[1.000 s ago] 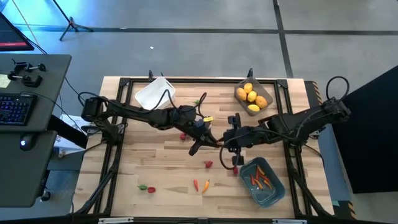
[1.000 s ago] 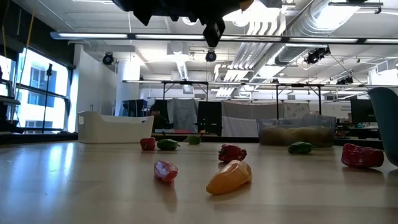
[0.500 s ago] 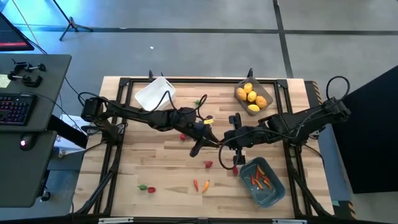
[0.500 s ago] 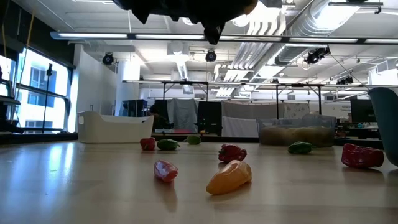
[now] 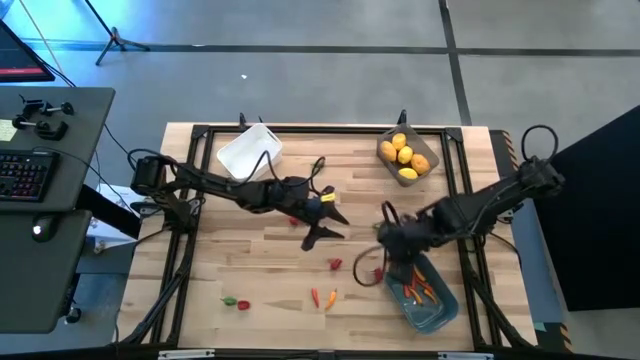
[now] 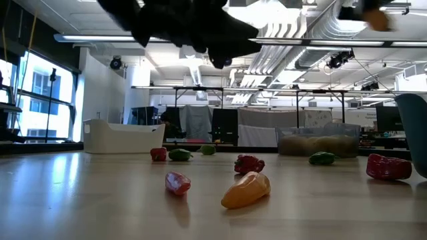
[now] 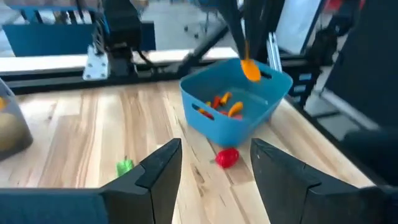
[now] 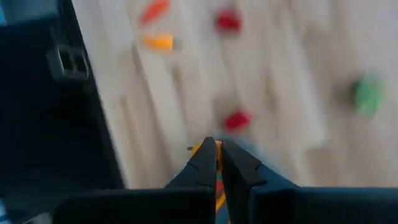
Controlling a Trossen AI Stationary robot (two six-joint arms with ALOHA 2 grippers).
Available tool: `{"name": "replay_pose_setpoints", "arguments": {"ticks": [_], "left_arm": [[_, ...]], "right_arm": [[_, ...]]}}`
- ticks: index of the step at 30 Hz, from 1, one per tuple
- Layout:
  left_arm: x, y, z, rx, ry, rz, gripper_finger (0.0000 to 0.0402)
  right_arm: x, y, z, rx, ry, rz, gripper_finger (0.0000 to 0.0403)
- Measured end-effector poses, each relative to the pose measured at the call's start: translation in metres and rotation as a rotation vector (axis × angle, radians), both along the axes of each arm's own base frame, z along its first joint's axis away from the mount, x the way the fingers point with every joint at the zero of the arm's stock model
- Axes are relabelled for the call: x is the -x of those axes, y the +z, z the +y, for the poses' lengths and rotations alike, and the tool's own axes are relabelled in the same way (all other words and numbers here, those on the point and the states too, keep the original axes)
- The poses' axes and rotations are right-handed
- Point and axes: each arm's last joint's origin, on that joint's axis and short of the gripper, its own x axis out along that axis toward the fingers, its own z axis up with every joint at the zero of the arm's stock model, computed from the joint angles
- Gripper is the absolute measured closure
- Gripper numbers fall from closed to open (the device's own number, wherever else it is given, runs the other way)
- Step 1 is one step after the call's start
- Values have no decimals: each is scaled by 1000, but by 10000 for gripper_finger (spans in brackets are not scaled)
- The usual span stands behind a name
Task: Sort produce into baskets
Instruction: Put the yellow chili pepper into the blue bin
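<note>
Your right gripper (image 7: 249,62) pinches an orange piece (image 7: 250,70) hanging directly over the blue basket (image 7: 261,109), long axis vertical; release looks next. Left gripper (image 7: 211,165) gapes empty, 1 red piece (image 7: 227,157) just ahead.

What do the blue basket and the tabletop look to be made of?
The blue basket looks like moulded plastic: one even colour, thin smooth walls, rounded corners, a soft sheen. The tabletop looks like wood, probably butcher block: pale strips laid side by side with visible grain and a matte finish.
</note>
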Motion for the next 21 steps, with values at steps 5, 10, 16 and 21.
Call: {"name": "replay_pose_setpoints", "arguments": {"ticks": [5, 10, 16, 21], "left_arm": [[10, -13, 2, 76, 27, -63, 222], [24, -29, -1, 121, 33, -82, 222], [45, -49, -7, 134, 84, -113, 222], [59, -60, -12, 128, 124, -142, 222]], "right_arm": [[21, -41, 19, -86, -110, 207, 403], [33, -75, 28, -127, -182, 289, 403], [44, -102, 28, -125, -236, 341, 398], [50, -104, 27, -101, -241, 390, 370]]}}
